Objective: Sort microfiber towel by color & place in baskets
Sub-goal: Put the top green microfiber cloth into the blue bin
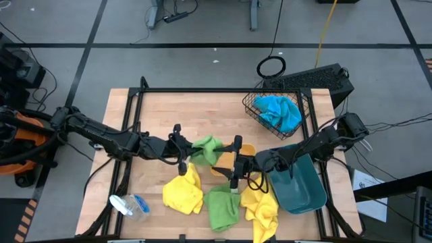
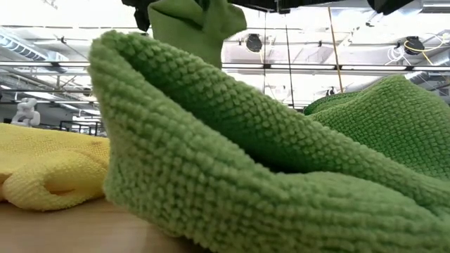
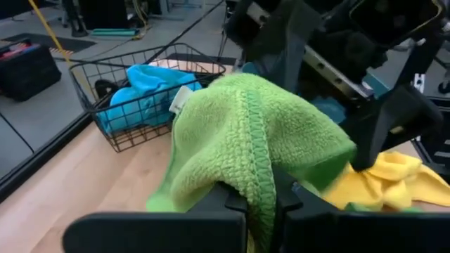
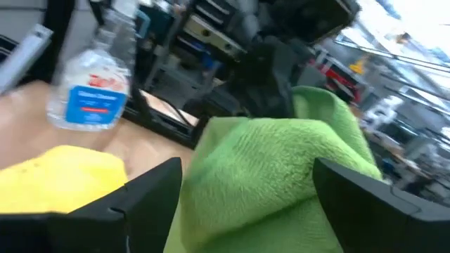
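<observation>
My left gripper [image 1: 183, 154] is shut on a green towel [image 1: 208, 148] and holds it above the table's middle. My right gripper [image 1: 233, 162] is open; its fingers stand on either side of that same towel [image 4: 260, 161]. Just right of the towel lies the shallow orange bin [image 1: 247, 149], partly hidden. The black wire basket [image 1: 251, 108] at the far right holds a blue towel [image 1: 278, 112]. The teal bin [image 1: 300, 185] stands near the right edge. Two yellow towels [image 1: 183, 192] [image 1: 260, 209] and another green towel [image 1: 221, 206] lie flat on the near part of the table. My left gripper pinches the green towel by a stitched hem edge [image 3: 257, 179] between its two fingers, coming level from the table's left. The towel is lifted clear and drapes in a bunch beyond the fingers. My right gripper: the towel fills the gap between its open fingers [image 4: 151, 193]; whether they touch it, I cannot tell.
A spray bottle [image 1: 128, 204] lies near the near left corner. The far left part of the table [image 1: 169, 108] is bare wood. In the low view the lying green towel [image 2: 267, 183] fills most of the picture, with a yellow towel [image 2: 49, 172] beside it.
</observation>
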Tool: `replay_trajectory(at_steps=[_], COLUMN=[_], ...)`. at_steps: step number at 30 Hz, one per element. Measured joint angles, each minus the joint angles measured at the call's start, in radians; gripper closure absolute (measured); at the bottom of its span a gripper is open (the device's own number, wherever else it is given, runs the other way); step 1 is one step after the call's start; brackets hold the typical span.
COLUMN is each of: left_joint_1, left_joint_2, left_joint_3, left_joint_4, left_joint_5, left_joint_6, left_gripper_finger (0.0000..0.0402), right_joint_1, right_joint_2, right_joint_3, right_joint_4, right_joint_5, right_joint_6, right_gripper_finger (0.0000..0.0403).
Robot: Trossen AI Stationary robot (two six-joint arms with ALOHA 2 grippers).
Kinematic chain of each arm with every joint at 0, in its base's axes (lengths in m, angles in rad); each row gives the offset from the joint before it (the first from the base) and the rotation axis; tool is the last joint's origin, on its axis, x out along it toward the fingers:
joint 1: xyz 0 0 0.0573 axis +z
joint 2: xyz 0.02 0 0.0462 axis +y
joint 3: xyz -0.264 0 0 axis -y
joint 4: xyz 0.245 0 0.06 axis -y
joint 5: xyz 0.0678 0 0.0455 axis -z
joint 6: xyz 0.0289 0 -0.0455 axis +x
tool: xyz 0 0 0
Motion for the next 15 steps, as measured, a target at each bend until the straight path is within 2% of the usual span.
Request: replay_trajectory(at_steps=[2, 6, 15], left_joint_1=[0.0, 0.0, 0.0], left_joint_2=[0.0, 0.0, 0.033], left_joint_3=[0.0, 0.0, 0.0], left_joint_4=[0.004, 0.013, 0.012], left_joint_5=[0.006, 0.043, 0.089], left_joint_6=[0.0, 0.0, -0.003], left_gripper_finger=[0.0393, 0.0393, 0.0393], right_joint_1=[-0.008, -0.034, -0.104], right_joint_2=[0.011, 0.047, 0.162], right_joint_3=[0.0, 0.002, 0.096], right_joint_4=[0.024, 0.064, 0.059], right_joint_5=[-0.026, -0.002, -0.004], right_joint_6=[-0.005, -0.015, 0.064], right_gripper_finger=[0.009, 0.0089, 0.0089])
